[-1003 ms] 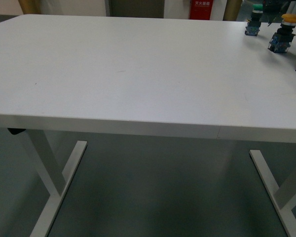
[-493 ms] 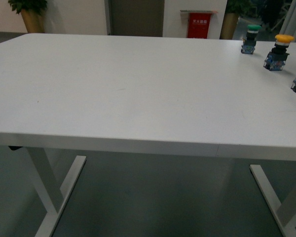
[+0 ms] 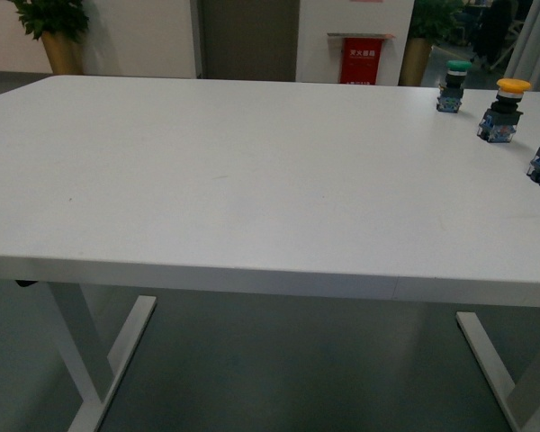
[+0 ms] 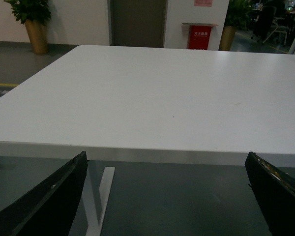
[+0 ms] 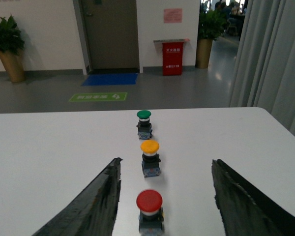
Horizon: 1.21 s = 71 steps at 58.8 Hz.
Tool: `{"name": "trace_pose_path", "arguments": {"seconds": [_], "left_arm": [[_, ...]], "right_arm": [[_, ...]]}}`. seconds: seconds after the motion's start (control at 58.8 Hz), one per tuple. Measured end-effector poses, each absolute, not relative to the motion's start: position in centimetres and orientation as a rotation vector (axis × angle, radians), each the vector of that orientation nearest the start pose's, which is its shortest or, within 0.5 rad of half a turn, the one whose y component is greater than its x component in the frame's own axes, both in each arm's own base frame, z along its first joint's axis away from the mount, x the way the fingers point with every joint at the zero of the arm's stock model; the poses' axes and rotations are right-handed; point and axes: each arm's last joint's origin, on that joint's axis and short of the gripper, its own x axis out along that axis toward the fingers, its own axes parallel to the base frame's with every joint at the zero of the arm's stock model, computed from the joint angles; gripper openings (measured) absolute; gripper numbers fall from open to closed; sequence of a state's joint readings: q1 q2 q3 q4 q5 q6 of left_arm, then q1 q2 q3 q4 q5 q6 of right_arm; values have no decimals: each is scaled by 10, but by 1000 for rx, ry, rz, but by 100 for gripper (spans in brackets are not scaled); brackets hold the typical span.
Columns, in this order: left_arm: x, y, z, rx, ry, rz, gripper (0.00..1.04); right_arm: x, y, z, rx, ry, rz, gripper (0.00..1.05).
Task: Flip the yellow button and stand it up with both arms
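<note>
Both hands wide open: left hand point(image 4: 164, 196), right hand point(image 5: 164, 196)

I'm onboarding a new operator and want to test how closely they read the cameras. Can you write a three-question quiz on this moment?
1. True or false: the yellow-capped push-button switch stands upright on its blocky base on the white table.
2. In the right wrist view, which cap colour lies nearest the right gripper?
A. green
B. yellow
C. red
3. Fill in: the left gripper is open and holds ______.

Key
1. True; its cap is up, with the green-capped switch beyond it.
2. C; the red-capped switch sits between the open gripper's fingers, untouched.
3. Nothing; only the table edge lies ahead of it.
</note>
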<state>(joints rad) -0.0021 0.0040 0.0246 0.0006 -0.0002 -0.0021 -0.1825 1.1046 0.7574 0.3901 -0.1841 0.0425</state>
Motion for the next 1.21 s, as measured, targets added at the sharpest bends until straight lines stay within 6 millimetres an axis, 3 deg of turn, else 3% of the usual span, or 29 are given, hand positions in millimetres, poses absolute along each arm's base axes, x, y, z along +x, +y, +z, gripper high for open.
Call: {"name": "trace_pose_path", "arguments": {"seconds": [0.221, 0.306, 0.68, 1.207], "left_arm": [[96, 0, 172, -3, -21, -2, 99], [96, 0, 172, -2, -22, -2, 99], [96, 0, 172, -3, -22, -2, 99], [96, 0, 172, -3, -22, -2, 99]], "right_arm": [[207, -25, 254, 12, 11, -7, 15], [197, -21, 241, 8, 15, -3, 3], [162, -3, 205, 3, 10, -16, 3], [135, 0, 181, 3, 8, -2, 3]]}}
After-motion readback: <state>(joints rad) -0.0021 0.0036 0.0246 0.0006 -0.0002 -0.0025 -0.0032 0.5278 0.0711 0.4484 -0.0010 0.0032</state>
